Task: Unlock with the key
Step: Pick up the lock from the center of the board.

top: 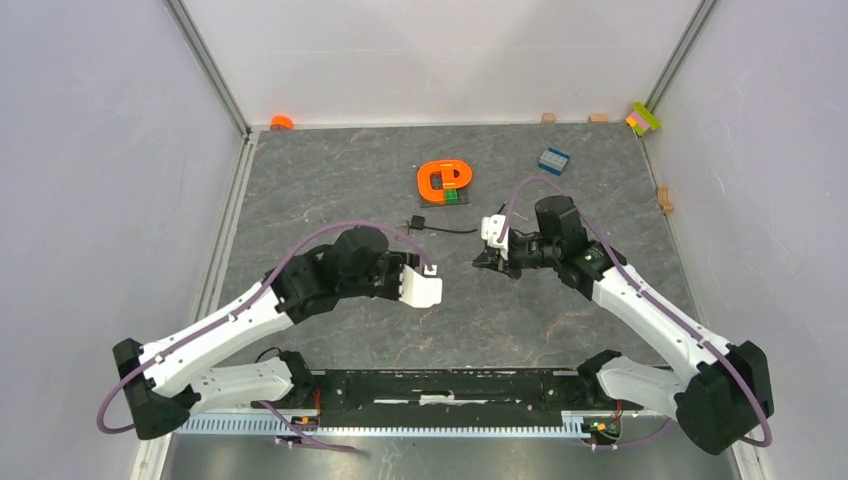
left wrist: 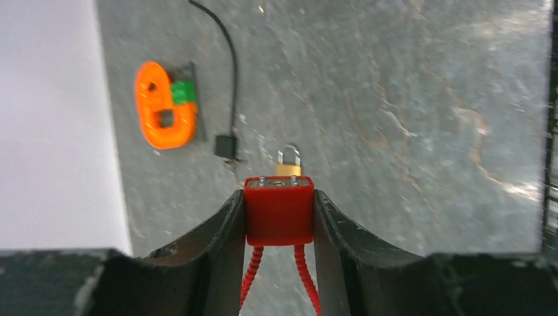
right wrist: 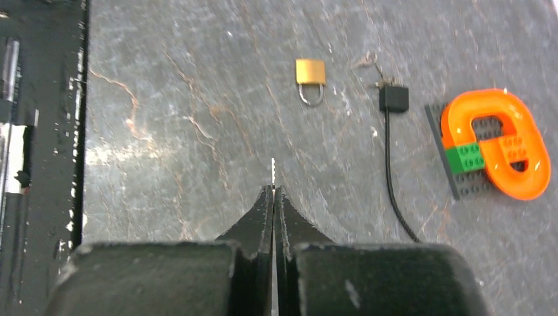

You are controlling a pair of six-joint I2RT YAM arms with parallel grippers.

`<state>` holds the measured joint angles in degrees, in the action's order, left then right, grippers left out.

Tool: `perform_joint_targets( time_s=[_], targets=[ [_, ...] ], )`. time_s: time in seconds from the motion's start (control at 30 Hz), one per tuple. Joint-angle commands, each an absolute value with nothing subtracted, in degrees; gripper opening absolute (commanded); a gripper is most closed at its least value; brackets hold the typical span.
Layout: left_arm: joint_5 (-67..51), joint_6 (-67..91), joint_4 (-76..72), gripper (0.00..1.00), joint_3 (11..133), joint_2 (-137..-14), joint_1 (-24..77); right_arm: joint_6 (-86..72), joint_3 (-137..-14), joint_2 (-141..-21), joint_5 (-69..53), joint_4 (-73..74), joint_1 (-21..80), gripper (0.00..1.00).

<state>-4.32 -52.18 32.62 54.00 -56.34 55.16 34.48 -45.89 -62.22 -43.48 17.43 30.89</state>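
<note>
padlock (right wrist: 310, 72): brass, flat on the desk (right wrist: 164, 99), gripped by nothing, shackle toward the right arm, base toward the left. probably not the thing to be opened, not lifted or braced.

key (right wrist: 273, 172): thin, seen edge-on, teeth just showing, poking out past the tips of the right end effector (right wrist: 273, 189), pressed together on it. held that way, by judgement, to let the blade lead and be steered into a keyway.

from that end effector: padlock ahead and a little to the right in the wrist view, apart, down on the desk. base turned away from the key.

left end effector (left wrist: 279, 195): clamped on a red block (left wrist: 279, 214), two ribbed red cords hanging under it between the fingers, small metal bits on its outer face. probably the lock to be opened, offered toward the key, with both arms facing each other over mid-desk in the top view. padlock just beyond the block in the left wrist view, on the desk; contact hard to judge.

further out: black cable (right wrist: 388, 171) with its plug near the padlock, then an orange piece (right wrist: 500, 141) on a brick plate, well apart from both end effectors.
</note>
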Motion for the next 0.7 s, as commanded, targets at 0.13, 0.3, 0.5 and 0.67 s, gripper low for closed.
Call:
perform_joint_targets(
  time_s=[0.13, 0.3, 0.5, 0.67],
  targets=[
    [-3.93, -34.78, 67.66, 0.02, 73.11, -67.96, 55.38, 38.3, -44.77, -65.51, -48.83, 14.9, 22.66, 0.0],
    [-11.75, -31.11, 79.41, 0.02, 78.26, -73.64, 54.07, 39.33, -42.43, -64.68, -48.59, 14.3, 20.61, 0.0],
    [-30.26, -31.2, 81.39, 0.02, 81.13, -78.51, 47.81, 38.9, -39.4, -58.83, -47.64, 11.18, 20.57, 0.0],
    [-44.66, -33.49, 77.68, 0.02, 85.46, -82.17, 41.07, 39.77, -36.7, -53.11, -48.3, 10.47, 20.57, 0.0]
  ],
)
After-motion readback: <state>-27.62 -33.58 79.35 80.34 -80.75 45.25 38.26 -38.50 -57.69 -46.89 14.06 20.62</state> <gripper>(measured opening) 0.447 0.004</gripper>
